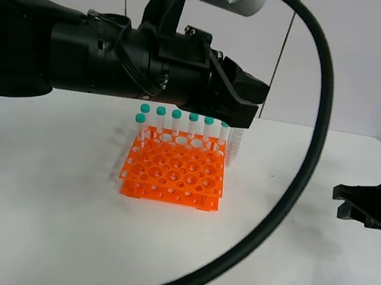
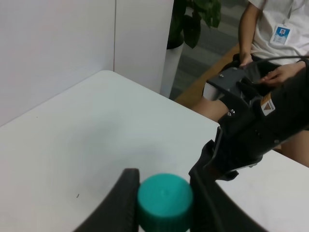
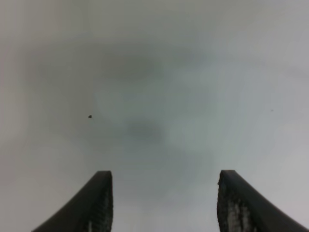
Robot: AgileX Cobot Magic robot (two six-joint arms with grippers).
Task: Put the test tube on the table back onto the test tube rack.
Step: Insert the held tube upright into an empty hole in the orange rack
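My left gripper is shut on the test tube just below its cap and holds it upright. The tube hangs at the back right corner of the orange test tube rack, its pointed tip near the rack's top tier. I cannot tell whether the tip is in a hole. In the left wrist view the teal cap sits between the two dark fingers. Several identical tubes stand in the rack's back row. My right gripper is open and empty, low over the table at the right; its fingers frame bare tabletop.
A thick black cable arcs from the left arm down across the table's front. The right arm shows in the left wrist view, with a seated person and a plant beyond the table's far edge.
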